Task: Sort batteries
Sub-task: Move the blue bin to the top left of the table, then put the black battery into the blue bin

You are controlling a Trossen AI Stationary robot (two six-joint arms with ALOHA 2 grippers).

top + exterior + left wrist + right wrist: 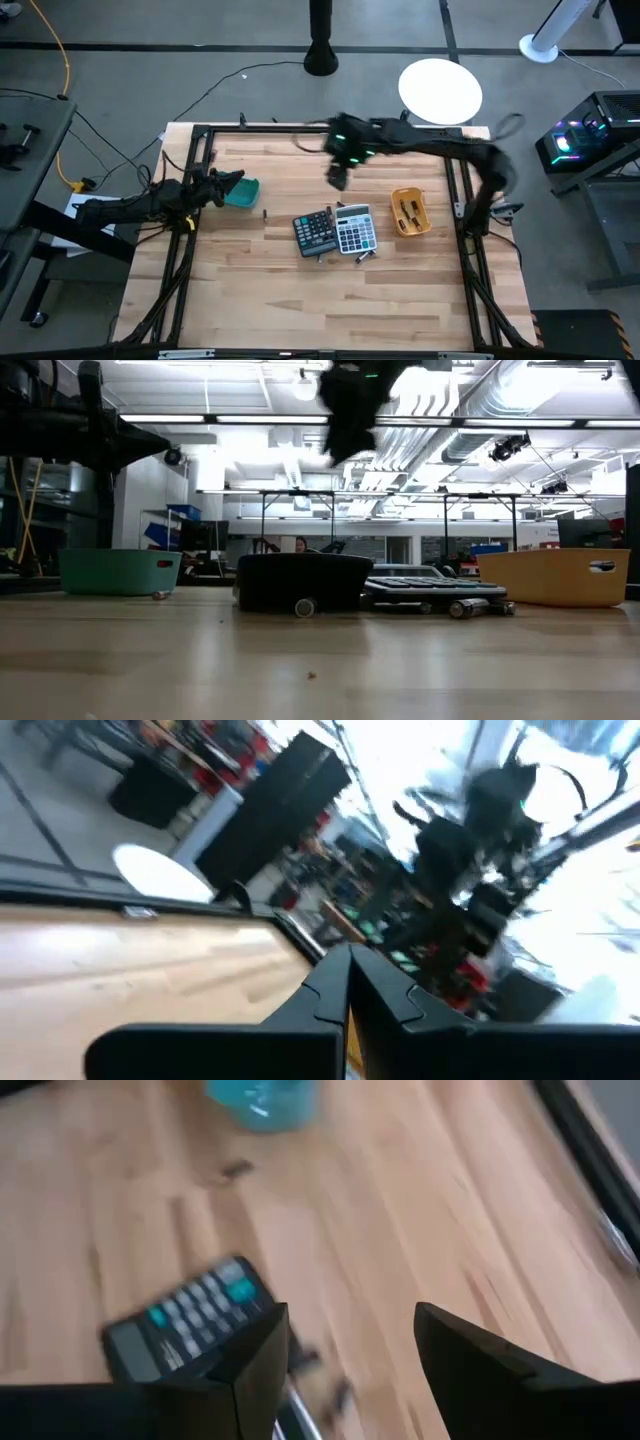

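Wood table [300, 300], bright workshop behind.

Two calculators [335, 231] side by side – trays [411, 211] flanking, well apart

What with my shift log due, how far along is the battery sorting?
Done: a few batteries lie in the yellow tray. In hand: nothing; the right tool hangs open and empty near the calculators, and the left tool sits shut by the teal tray. Left: loose batteries beside the calculators and a lone battery near the teal tray.
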